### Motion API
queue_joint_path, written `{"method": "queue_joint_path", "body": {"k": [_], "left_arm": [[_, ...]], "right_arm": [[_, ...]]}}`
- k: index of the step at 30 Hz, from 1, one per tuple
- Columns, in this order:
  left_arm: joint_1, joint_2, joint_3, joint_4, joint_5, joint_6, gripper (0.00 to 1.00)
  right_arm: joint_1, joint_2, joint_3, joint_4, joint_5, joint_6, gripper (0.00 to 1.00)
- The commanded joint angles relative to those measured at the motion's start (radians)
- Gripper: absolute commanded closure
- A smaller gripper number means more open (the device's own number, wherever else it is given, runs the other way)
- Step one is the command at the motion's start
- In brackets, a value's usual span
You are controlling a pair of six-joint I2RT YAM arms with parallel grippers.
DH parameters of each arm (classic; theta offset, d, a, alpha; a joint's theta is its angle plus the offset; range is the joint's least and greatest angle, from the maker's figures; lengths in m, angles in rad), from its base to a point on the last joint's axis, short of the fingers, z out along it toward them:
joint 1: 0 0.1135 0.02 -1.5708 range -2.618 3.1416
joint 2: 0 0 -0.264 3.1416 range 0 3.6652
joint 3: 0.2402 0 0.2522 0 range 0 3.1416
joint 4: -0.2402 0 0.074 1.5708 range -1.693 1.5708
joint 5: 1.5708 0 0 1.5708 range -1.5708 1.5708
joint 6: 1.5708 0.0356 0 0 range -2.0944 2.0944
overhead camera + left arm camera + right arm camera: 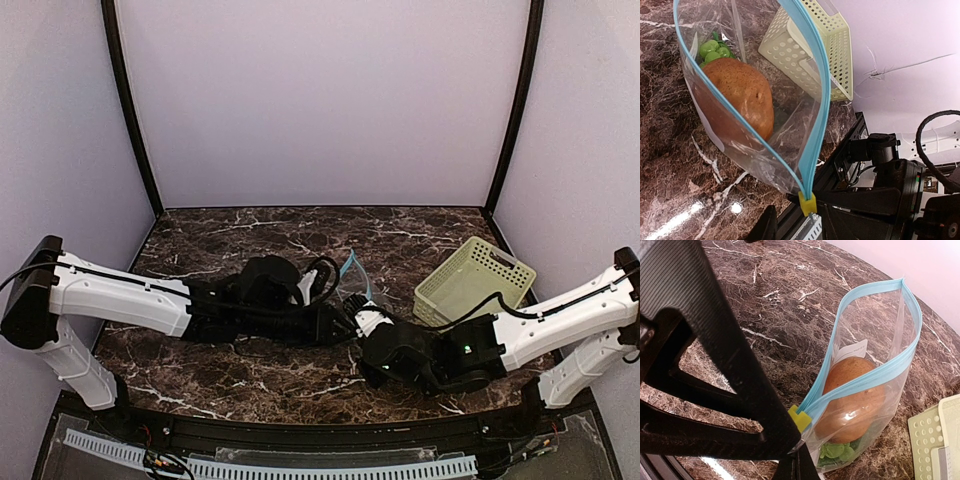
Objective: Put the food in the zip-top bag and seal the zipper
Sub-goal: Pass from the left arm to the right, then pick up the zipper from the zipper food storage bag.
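Observation:
The zip-top bag (866,322) stands on the marble top with its mouth gaping. Inside lie the food items: a brown-orange oval (855,395) over a green lumpy vegetable (837,452). The teal zipper (875,375) runs in two parted strips that meet at a yellow slider (800,419). My right gripper (797,452) is shut on the bag's corner just under that slider. In the left wrist view the slider (807,204) sits between my left gripper's (805,230) parted fingers, touching neither. From above, both grippers meet below the bag (352,272).
A pale green slotted basket (473,280) lies tilted to the right of the bag, close behind it in the left wrist view (810,45). The table's black front rail (300,435) runs in front of both grippers.

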Motion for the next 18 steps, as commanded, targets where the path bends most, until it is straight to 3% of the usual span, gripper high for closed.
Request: {"method": "queue_joint_path", "body": {"k": [1,11,18], "left_arm": [[0.0,0.007,0.023,0.019,0.012,0.005,0.71],[0.0,0.035,0.056,0.031,0.035,0.008,0.71],[0.0,0.037,0.052,0.03,0.033,0.004,0.87]], "right_arm": [[0.001,-0.005,0.001,0.029,0.017,-0.01,1.0],[0.001,0.007,0.005,0.029,0.017,-0.022,1.0],[0.001,0.012,0.007,0.029,0.02,-0.023,1.0]]}}
